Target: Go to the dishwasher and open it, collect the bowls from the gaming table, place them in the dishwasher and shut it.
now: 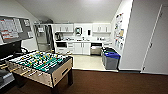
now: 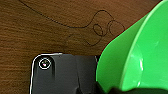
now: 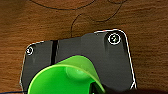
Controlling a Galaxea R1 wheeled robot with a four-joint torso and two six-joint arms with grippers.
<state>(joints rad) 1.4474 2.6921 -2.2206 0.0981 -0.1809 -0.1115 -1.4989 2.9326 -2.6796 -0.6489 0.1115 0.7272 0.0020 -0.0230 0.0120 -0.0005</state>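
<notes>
In the left wrist view a wide bright green bowl hangs over a brown wood-grain surface, with my left gripper shut on its lower edge. In the right wrist view a smaller green bowl is also off the floor, its mouth towards the camera, and my right gripper is shut on its rim. Far ahead in the head view, the dishwasher sits among white kitchen cabinets, with a dark gap above its grey front. The white-topped gaming table is out of view.
A green-field foosball table with rods stands close on the left. Grey bins, the front one with a blue lid, stand by the right wall before the kitchen. A steel fridge is at the back left. Brown carpet leads to pale kitchen floor.
</notes>
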